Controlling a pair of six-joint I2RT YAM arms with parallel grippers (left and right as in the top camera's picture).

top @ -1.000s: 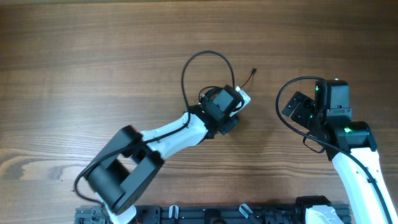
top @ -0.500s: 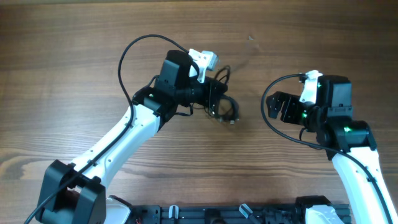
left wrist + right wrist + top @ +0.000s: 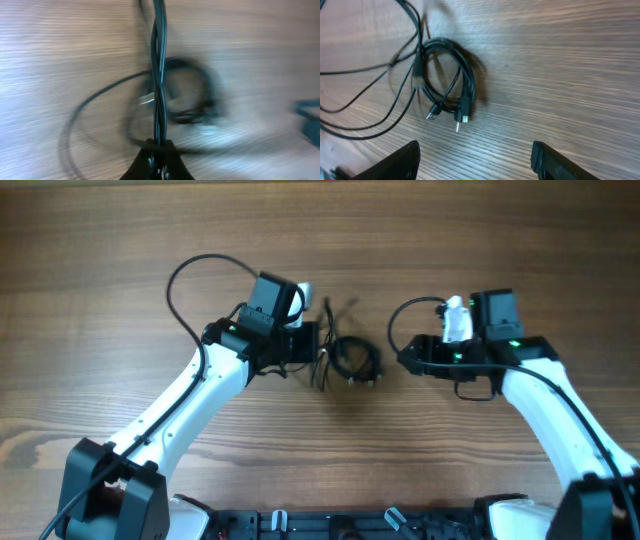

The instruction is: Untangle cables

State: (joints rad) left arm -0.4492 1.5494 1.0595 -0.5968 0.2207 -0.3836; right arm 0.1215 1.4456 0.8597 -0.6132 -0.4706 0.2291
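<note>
Black cables (image 3: 159, 75) pinched in left gripper (image 3: 159, 152), lying ahead of right gripper (image 3: 477, 161)

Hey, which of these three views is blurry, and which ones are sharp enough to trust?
Left wrist: heavy motion blur, the cables smeared, only the upright strands readable. Right wrist: mostly sharp, plug ends clear, slight blur at the upper left. Overhead: sharp, evenly lit, no strong glare.

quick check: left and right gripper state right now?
Left gripper: closed, pinching the cables.
Right gripper: open, holding nothing.
</note>
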